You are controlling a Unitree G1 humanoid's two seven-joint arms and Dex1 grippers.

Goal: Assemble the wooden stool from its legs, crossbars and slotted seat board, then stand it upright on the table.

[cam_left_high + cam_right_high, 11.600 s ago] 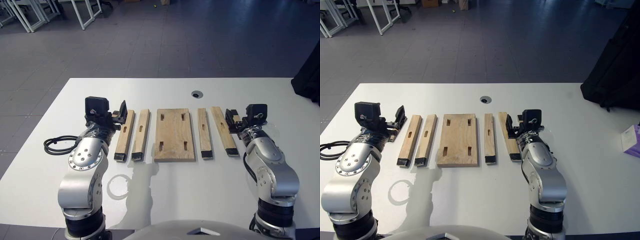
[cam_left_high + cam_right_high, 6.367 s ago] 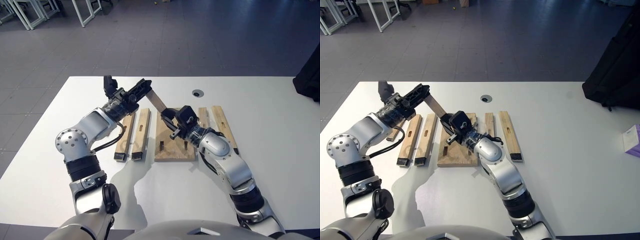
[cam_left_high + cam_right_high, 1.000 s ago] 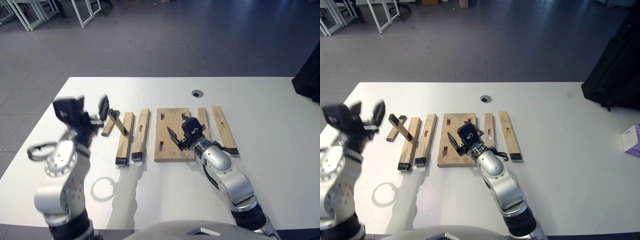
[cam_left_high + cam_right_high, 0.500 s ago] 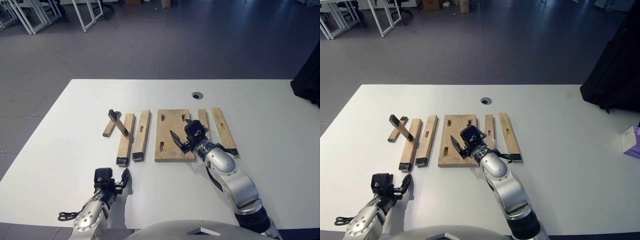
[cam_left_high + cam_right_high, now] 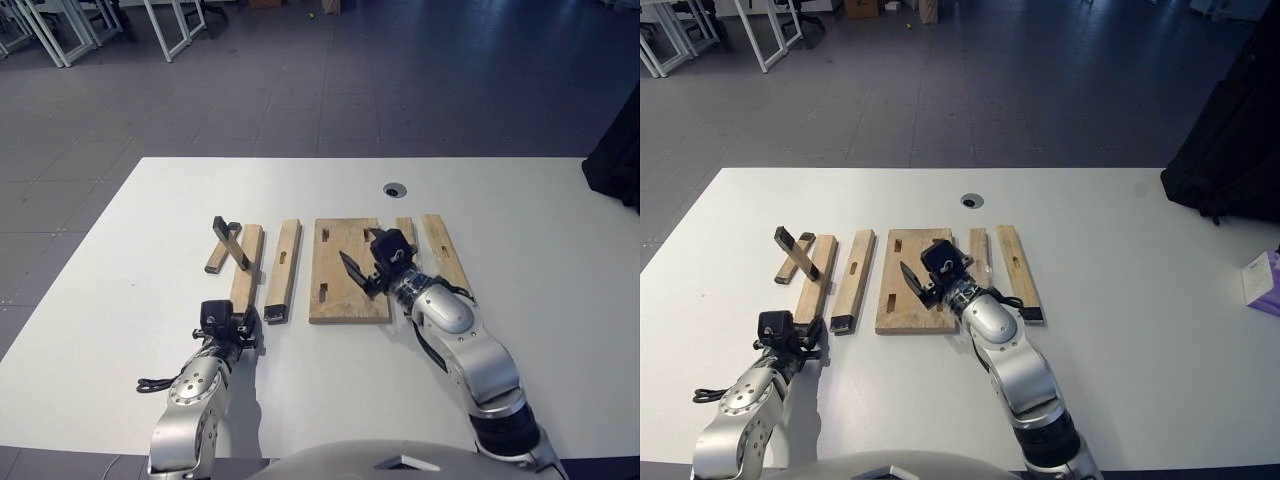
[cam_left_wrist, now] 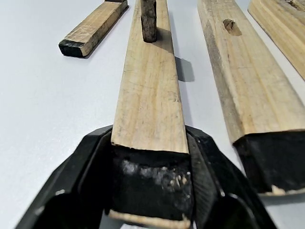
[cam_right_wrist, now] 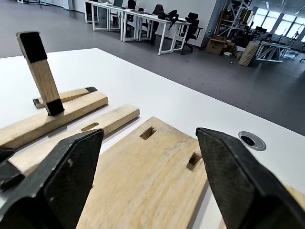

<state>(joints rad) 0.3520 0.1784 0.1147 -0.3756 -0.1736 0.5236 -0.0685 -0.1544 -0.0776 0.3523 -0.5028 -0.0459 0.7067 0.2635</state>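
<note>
OK, left gripper [image 6: 150, 138] is clamped on the near end of the outer leg [image 5: 245, 287]. Leg lies flat on the worktop [image 5: 150, 220], long axis running straight away from it, crossbar [image 5: 229, 243] standing tilted near its middle; right gripper [image 7: 148, 143] gapes wide, empty, above the seat board [image 5: 335, 290].

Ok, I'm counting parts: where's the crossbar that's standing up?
In the head views, the crossbar rises tilted from the leftmost leg on the table's left side, just right of a short piece lying flat.
</note>
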